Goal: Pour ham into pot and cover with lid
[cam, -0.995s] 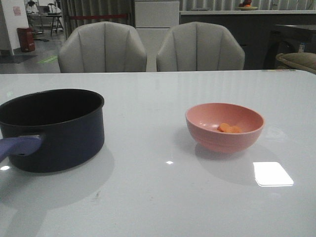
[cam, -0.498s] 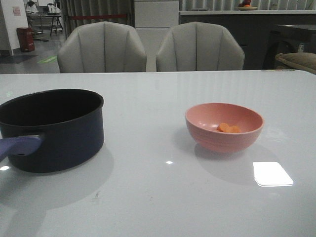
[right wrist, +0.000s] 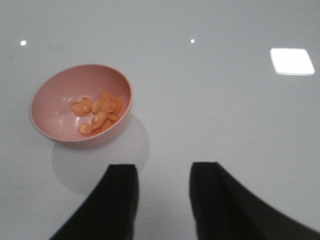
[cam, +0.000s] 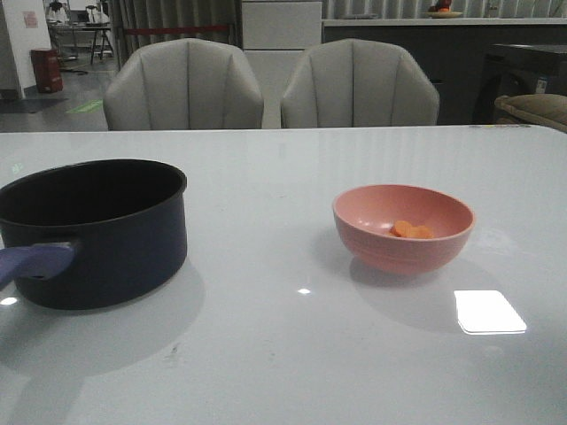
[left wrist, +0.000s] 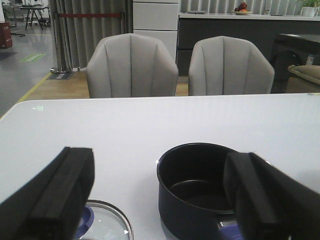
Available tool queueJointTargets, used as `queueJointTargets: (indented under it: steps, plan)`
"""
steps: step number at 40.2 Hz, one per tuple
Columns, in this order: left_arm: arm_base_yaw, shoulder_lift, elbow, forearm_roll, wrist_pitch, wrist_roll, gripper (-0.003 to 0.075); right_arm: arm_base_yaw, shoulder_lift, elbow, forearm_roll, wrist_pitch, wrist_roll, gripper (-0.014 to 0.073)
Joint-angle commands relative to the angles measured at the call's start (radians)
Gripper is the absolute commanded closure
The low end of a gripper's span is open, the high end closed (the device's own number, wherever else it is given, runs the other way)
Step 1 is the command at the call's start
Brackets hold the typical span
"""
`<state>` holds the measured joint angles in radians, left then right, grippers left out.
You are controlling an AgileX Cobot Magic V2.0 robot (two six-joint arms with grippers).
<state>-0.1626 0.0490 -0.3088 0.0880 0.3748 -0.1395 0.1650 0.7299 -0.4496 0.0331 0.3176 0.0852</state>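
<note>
The dark pot [cam: 93,230] stands on the left of the table, empty, with its blue-purple handle [cam: 34,263] toward me; the left wrist view shows the pot [left wrist: 192,187] too. The pink bowl [cam: 403,227] sits right of centre and holds the orange ham slices [cam: 410,230], also seen as ham [right wrist: 97,112] in the bowl [right wrist: 80,104]. The glass lid [left wrist: 102,222] with its blue knob lies on the table beside the pot. My left gripper [left wrist: 160,192] is open, above the table, near lid and pot. My right gripper [right wrist: 162,172] is open with nothing between its fingers, short of the bowl.
Two grey chairs [cam: 270,86] stand behind the far table edge. A bright light reflection [cam: 489,312] lies on the glossy white tabletop [cam: 266,354] near the front right. Neither arm shows in the front view.
</note>
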Motion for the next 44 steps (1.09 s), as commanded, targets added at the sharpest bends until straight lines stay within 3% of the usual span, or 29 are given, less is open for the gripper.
queueJointTargets:
  steps: [1,15,27,34,44]
  plan:
    - [-0.008,0.010,-0.024,0.002,-0.082,-0.002,0.0157,0.020,0.110,-0.101,0.006,-0.044,-0.007,0.0077]
    - [-0.008,0.010,-0.024,0.002,-0.083,-0.002,0.0157,0.040,0.529,-0.373,0.092,-0.028,-0.007,0.0076]
    - [-0.008,0.010,-0.022,0.002,-0.081,-0.002,0.0157,0.041,0.859,-0.632,0.092,0.121,-0.008,0.0080]
    - [-0.008,0.010,-0.022,0.002,-0.081,-0.002,0.0157,0.041,0.997,-0.733,0.092,0.181,-0.026,0.0148]
    - [-0.008,0.010,-0.022,0.002,-0.081,-0.002,0.0157,0.041,1.116,-0.822,0.118,0.228,-0.026,0.0319]
